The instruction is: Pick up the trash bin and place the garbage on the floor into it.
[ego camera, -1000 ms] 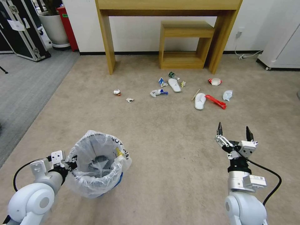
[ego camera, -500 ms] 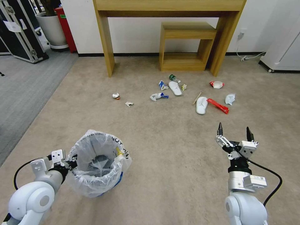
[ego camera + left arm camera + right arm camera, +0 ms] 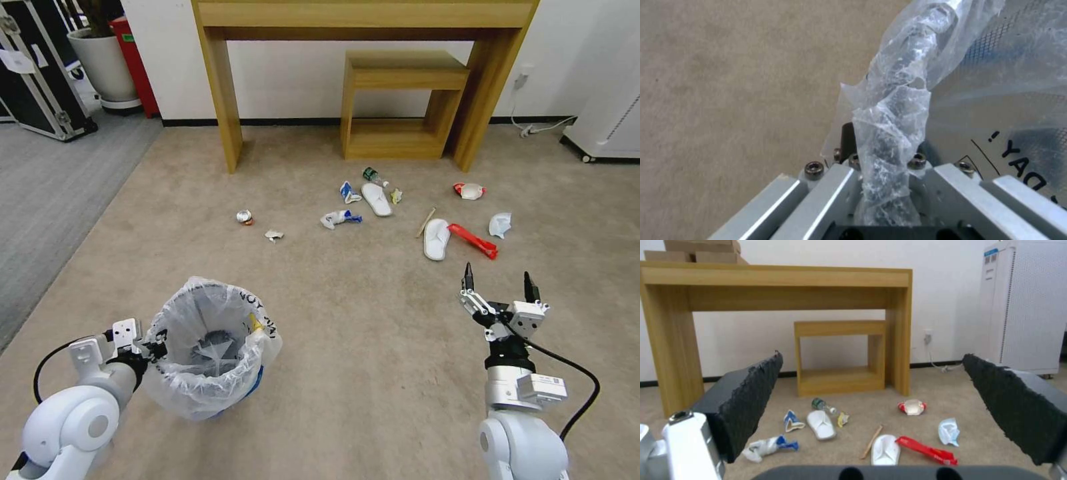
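So over on the left side of the beige floor (image 3: 373, 320), the left tool (image 3: 148, 348) is clamped on the rim of the trash bin (image 3: 207, 350), pinching the wrinkly clear bag liner; in the left wrist view you can see the bunched plastic (image 3: 893, 133) squeezed right between the metal fingers. The bin is upright near the robot, blue body peeking out under the bag, black lettering on the plastic. Moving right, the garbage is scattered mid-floor in front of the wooden desk (image 3: 363, 17) and the small wooden shelf (image 3: 400, 103) under it: a small can (image 3: 245, 217), a paper scrap (image 3: 274, 235) just beside it, a crumpled white-blue wrapper (image 3: 339, 218), another white-blue scrap (image 3: 348, 193), a clear bottle (image 3: 372, 177) with a green label, a white slipper (image 3: 377, 199), a wooden stick (image 3: 426, 222), a second white slipper (image 3: 437, 239) with a red wrapper (image 3: 475, 241) touching it, then a red-white wrapper (image 3: 469, 191) and a white-blue scrap (image 3: 499, 224) farthest right. The right tool (image 3: 497, 285) hangs above the floor on the right, fingers spread wide apart, holding nothing, pointed toward the litter.
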Motion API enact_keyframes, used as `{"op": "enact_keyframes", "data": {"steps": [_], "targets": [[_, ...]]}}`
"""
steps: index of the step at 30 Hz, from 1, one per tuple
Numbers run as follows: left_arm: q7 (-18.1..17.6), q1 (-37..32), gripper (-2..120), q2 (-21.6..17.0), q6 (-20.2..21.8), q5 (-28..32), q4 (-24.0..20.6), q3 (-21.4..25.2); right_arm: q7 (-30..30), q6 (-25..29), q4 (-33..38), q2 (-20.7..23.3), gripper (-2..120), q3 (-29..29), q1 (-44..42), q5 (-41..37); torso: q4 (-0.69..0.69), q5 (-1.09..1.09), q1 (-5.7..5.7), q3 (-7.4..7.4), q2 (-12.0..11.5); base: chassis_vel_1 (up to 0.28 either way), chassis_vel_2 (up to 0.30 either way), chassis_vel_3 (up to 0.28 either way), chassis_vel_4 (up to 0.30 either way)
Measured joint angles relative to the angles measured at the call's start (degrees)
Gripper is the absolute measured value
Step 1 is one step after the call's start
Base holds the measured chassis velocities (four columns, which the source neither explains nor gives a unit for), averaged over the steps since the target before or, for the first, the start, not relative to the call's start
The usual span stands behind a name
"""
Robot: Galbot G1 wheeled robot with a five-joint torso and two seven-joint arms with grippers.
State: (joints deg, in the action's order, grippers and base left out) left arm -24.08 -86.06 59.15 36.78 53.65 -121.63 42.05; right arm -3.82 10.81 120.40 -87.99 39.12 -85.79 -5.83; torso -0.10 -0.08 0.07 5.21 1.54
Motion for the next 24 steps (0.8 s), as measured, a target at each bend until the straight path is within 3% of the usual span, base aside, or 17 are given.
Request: {"op": "enact_keyframes", "data": {"steps": [24], "targets": [[0.0, 0.2, 0, 0.1, -0.2, -0.2, 0.4, 0.0, 0.0, 0.1, -0.6, 0.2, 100, -0.3, 0.5, 0.0, 0.0, 0.01, 0.0, 0.0, 0.0, -0.129, 0.132, 0.139, -0.137]]}}
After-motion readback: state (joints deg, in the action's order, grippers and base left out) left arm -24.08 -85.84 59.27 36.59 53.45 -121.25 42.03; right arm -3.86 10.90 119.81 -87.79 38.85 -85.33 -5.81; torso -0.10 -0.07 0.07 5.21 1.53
